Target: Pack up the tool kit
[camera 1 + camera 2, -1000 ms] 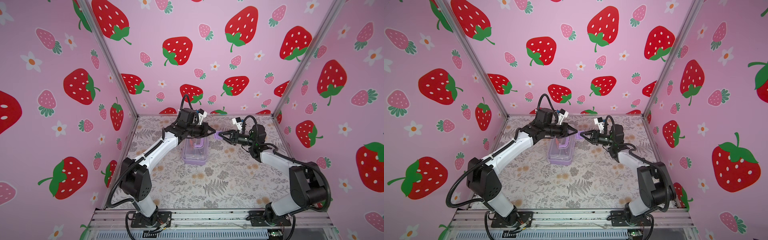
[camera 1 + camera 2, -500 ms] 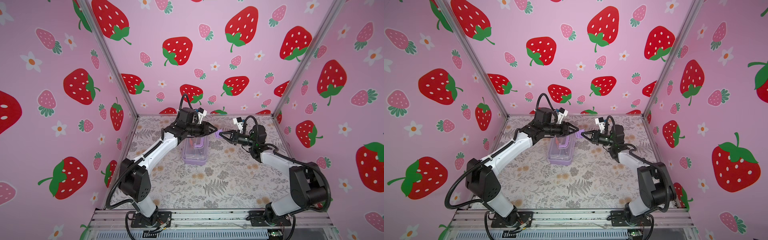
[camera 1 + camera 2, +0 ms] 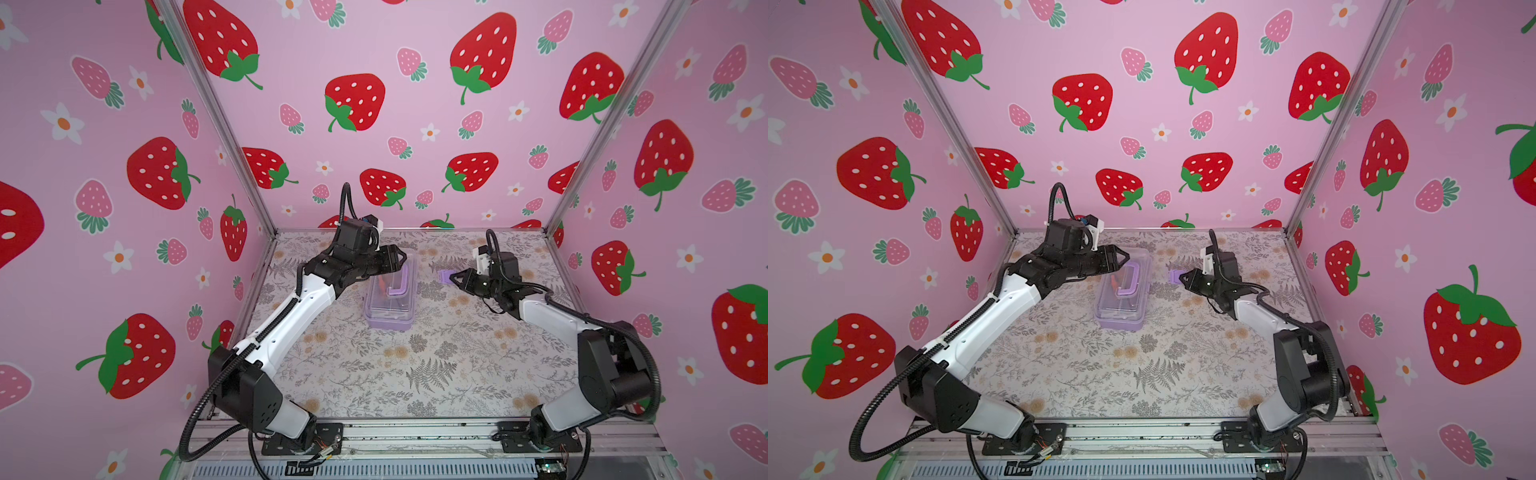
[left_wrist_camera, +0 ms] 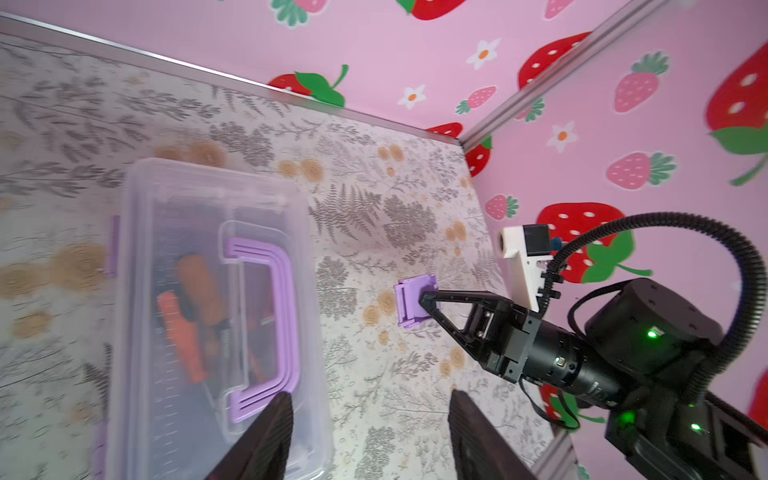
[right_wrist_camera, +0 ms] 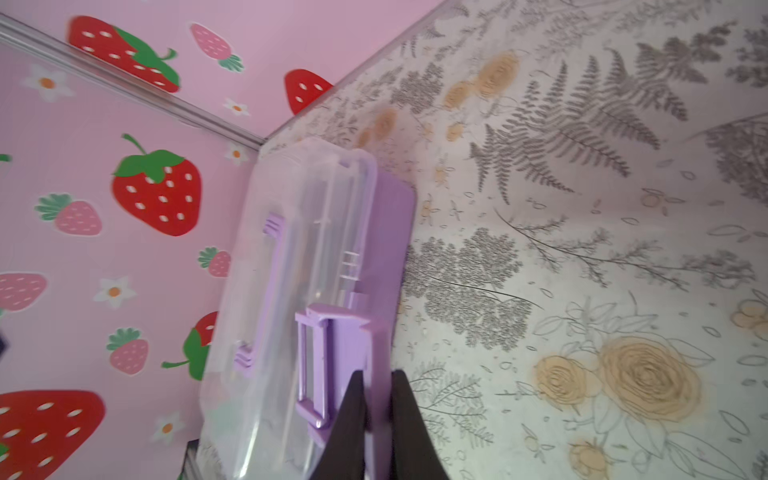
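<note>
The tool kit (image 3: 388, 309), a rounded lilac box under a clear lid (image 4: 199, 199), sits central on the floral surface (image 3: 415, 365). At its 3 o'clock the right pincer (image 3: 454, 277) clenches a flat lilac clasp (image 3: 444, 275). The left pincer (image 3: 402, 257), which met it there a second ago, now gapes over the kit's 12 o'clock end.

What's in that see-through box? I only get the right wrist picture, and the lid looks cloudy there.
Observer: Orange-handled tools, seen through the lid of the tool kit in the left wrist view.
Visitor: Where's the other arm?
Observer: The left gripper hovers at the kit's far end, fingers apart, empty.
Visitor: Is that purple piece stuck on the box?
Observer: No. In a top view the purple clip, held by the right gripper, is clear of the kit.
</note>
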`<state>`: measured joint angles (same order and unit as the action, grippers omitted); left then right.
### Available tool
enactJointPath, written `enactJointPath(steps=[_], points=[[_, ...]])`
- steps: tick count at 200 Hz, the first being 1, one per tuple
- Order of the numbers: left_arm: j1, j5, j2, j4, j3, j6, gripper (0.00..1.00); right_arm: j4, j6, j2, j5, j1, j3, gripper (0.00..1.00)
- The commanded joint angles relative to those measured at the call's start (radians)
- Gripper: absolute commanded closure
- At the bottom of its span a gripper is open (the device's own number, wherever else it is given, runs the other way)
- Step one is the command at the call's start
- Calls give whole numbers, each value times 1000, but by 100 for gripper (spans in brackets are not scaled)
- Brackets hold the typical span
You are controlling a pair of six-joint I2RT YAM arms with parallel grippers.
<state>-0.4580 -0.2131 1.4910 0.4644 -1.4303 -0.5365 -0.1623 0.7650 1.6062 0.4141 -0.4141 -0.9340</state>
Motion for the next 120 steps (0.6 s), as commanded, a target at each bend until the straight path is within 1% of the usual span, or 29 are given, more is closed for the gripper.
enactJointPath(steps=[1, 18, 35, 53, 65, 96, 102, 112, 120], points=[[19, 167, 12, 87, 60, 32, 35, 46, -29, 89, -129, -47, -41, 100], [40, 194, 31, 89, 87, 29, 30, 27, -12, 156, -137, -74, -64, 100], [59, 202, 58, 82, 98, 28, 27, 0, 10, 218, -138, -95, -84, 100], [69, 208, 84, 68, 94, 31, 23, -49, 50, 274, -103, -100, -96, 100], [73, 195, 108, 62, 75, 39, 22, -80, 73, 302, -82, -100, -105, 100], [71, 211, 185, 90, -2, 58, 21, -129, 124, 349, -14, -101, -144, 100], [71, 214, 198, 94, -13, 59, 22, -135, 131, 354, -6, -101, -152, 100], [69, 214, 217, 103, -38, 66, 33, -137, 138, 361, 4, -103, -164, 100], [66, 213, 230, 108, -59, 70, 39, -137, 143, 365, 6, -104, -174, 100]])
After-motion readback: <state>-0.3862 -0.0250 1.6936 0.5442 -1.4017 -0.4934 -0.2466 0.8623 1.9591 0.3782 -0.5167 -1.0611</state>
